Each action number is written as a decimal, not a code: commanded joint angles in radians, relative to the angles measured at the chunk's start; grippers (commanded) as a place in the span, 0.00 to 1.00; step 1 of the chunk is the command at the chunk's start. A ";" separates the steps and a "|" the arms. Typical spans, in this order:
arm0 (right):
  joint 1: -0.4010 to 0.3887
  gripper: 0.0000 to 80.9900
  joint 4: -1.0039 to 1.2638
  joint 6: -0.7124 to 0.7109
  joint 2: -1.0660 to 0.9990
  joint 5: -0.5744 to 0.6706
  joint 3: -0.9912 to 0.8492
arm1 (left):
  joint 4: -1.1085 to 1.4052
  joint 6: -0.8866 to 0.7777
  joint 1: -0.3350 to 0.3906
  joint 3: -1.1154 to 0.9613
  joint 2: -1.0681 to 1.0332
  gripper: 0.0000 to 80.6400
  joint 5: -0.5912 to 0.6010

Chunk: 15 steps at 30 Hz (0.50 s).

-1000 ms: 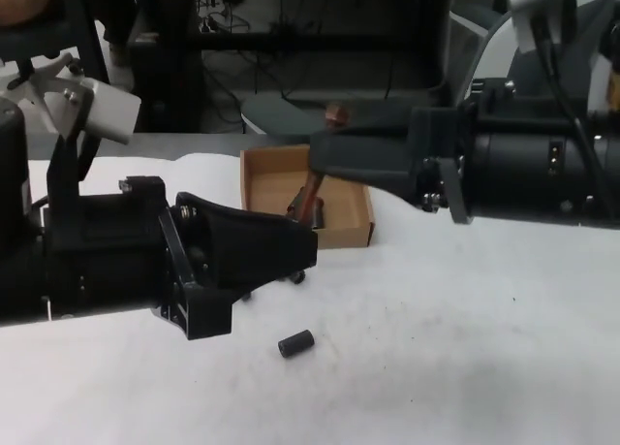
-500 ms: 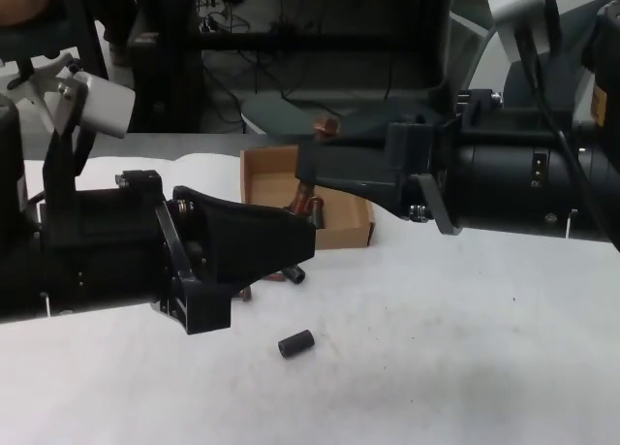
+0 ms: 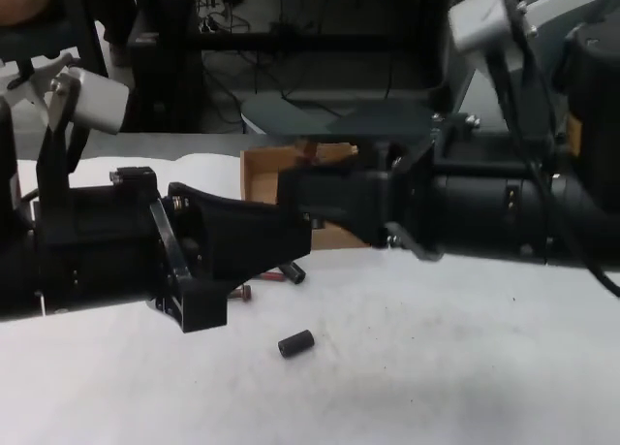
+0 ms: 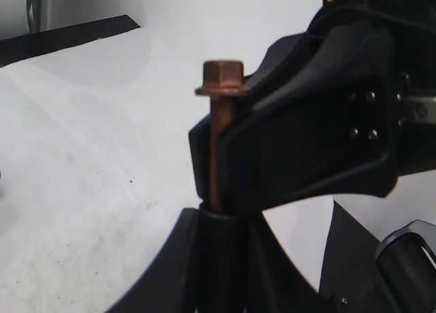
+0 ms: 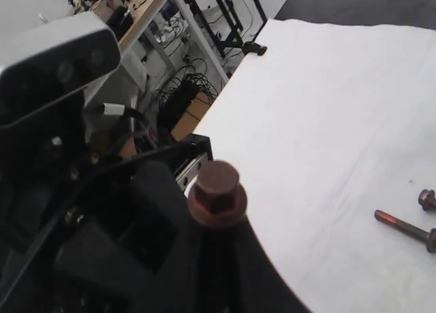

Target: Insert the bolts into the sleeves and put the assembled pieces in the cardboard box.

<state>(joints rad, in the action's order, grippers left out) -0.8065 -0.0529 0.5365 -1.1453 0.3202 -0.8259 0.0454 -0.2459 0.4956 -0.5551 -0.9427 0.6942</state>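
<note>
**Right arm eased in, bolt brought to the left gripper**

Right gripper [image 3: 308, 191] has moved a little left and down to the left gripper [image 3: 291, 239]; the two now sit tip to tip. Left arm has hardly shifted.

- Right gripper: clenched on the copper bolt [image 4: 223, 78]. Bolt upright, hex head clear above the fingers, shaft pinched along their front edge.
- Left gripper: directly under the right one, fingers drawn in around a dark sleeve [image 4: 219, 258]. The sleeve's rim shows just at the bolt's lower end. Whether the shaft has entered the sleeve, cannot tell; too dark there.
- Cardboard box: behind both grippers, on the far side of the right gripper, partly hidden by it.
- Loose sleeve [image 3: 296, 343]: lying on the white cloth, nearer the camera than the left gripper, well apart from its fingers.
- Loose bolts [image 3: 286, 273]: lying on the cloth just below the left gripper's tip; the right wrist view shows one [image 5: 405, 228] lying flat, off to the side of its gripper.
</note>
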 commanded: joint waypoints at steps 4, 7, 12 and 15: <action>-0.070 0.01 -0.070 -0.057 0.011 0.086 -0.040 | 0.060 0.000 0.002 -0.008 -0.002 0.02 -0.063; -0.075 0.01 -0.070 -0.057 0.011 0.083 -0.040 | 0.073 -0.002 0.002 -0.008 -0.002 0.02 -0.065; -0.074 0.00 -0.070 -0.057 0.011 0.083 -0.040 | 0.070 -0.023 0.002 -0.008 -0.002 0.02 -0.065; -0.074 0.21 -0.070 -0.057 0.011 0.071 -0.040 | 0.070 -0.023 0.002 -0.008 -0.002 0.02 -0.065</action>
<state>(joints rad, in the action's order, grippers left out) -0.8468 -0.1198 0.4769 -1.1433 0.2614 -0.8532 0.0570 -0.2573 0.4967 -0.5522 -0.9427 0.6942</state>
